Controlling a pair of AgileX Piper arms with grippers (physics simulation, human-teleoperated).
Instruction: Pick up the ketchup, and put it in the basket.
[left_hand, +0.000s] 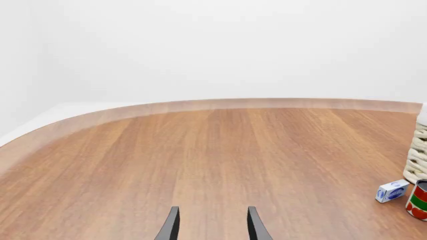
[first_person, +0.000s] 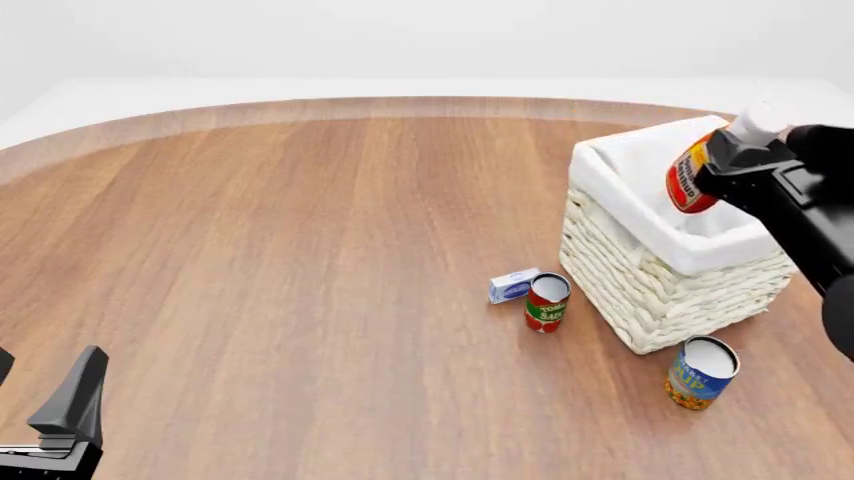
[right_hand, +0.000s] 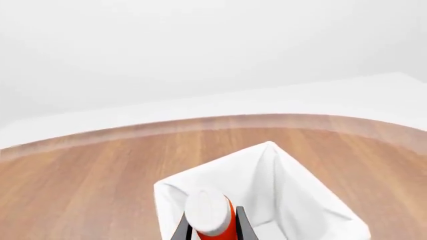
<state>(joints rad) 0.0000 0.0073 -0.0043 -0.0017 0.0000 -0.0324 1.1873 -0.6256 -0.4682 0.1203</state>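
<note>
Bright even light, faint shadows, sharp renders

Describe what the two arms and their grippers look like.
The right arm is matte black and blocky, with flat-faced housings. The left gripper has dark grey, angular, wedge-shaped fingers; the left wrist view shows them as thin tapered black blades. No cables or markings are visible.

Red-orange ketchup (first_person: 689, 178) with white cap, cream-white woven basket (first_person: 641, 285) lined in white cloth, red-and-green can (first_person: 546, 303), blue-and-yellow can (first_person: 698, 373), small blue-white box (first_person: 511, 286), warm brown wood-grain table (first_person: 294, 270), black right gripper (first_person: 727, 160).
</note>
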